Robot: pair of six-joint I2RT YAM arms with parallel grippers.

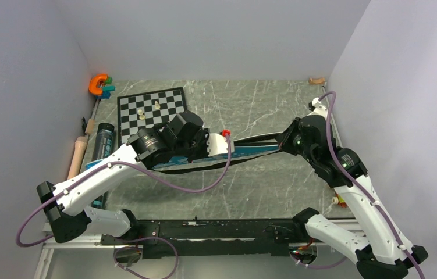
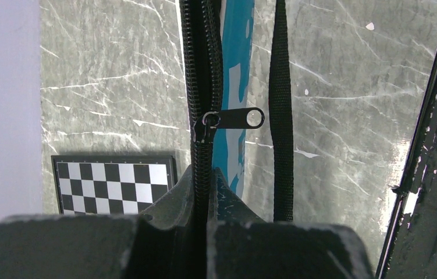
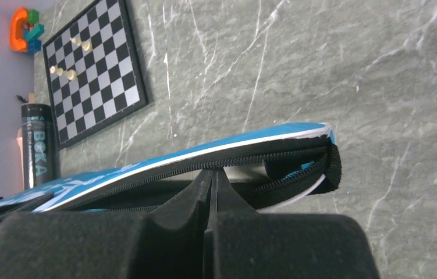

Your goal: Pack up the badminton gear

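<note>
The blue bag [image 1: 251, 149] is stretched across the middle of the table between my two grippers. My left gripper [image 1: 201, 152] [image 2: 204, 174] is shut on the bag's [image 2: 238, 52] black zipper edge, just below the metal zipper pull [image 2: 236, 118]. A black strap [image 2: 280, 110] runs alongside. My right gripper [image 1: 283, 142] [image 3: 213, 172] is shut, its tips right under the upper zipper edge of the bag's [image 3: 146, 163] gaping end; I see nothing between them. The black tube [image 1: 103, 142] [image 3: 38, 145] lies at the left by a beige racket handle [image 1: 78, 156]. No shuttlecocks are in view.
A chessboard [image 1: 152, 110] [image 3: 93, 64] with small pale pieces lies at the back left, near an orange clamp [image 1: 98, 84] [image 3: 19, 29]. Another beige handle end [image 1: 317, 81] sits in the back right corner. Grey walls close three sides, and a black rail [image 1: 216, 229] runs along the near edge.
</note>
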